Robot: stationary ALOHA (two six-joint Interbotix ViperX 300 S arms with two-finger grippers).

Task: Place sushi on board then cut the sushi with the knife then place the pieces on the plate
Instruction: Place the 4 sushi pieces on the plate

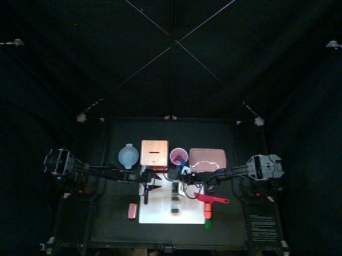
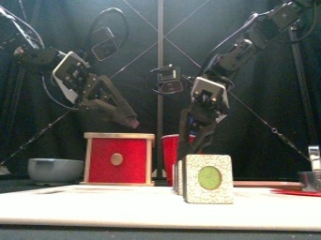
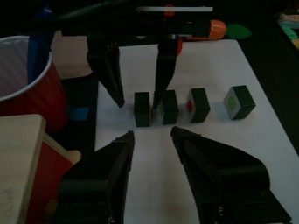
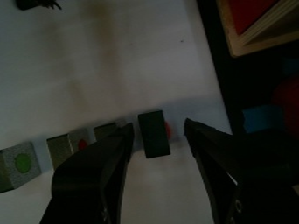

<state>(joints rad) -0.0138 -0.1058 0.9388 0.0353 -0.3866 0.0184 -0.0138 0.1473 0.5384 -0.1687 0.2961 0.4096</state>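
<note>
Table: small black table (image 1: 107,228), with everything grouped at its middle and back.
Left arm: in from the left. Left gripper (image 3: 151,134) hangs over the board just short of the sushi row, jaws parted wide, nothing between them.
Right arm: in from the right. Right gripper (image 4: 156,128) sits low over the end of the row, jaws spread to either side of the end block. A gap shows on each side, so nothing is clamped.
Board: flat white cutting board (image 1: 174,212) at mid-table, in front of the box and cup.
Box: pale wooden box with a red drawer front (image 2: 116,159), behind the board toward the left.
Tray: flat pink tray (image 1: 207,157) at the back right, well apart from the sushi.
Bowl: blue-grey bowl with two small handles (image 2: 54,170), just left of the box.
Cup: red cup (image 2: 170,155), between box and tray.
Sushi: four dark green toy sushi blocks (image 3: 200,103) upright in a row on the board, with small gaps between them. End block (image 4: 152,140) is the one on the cup's side.
Small red toy (image 1: 214,198): lying at the board's right edge, kind too small to tell.
</note>
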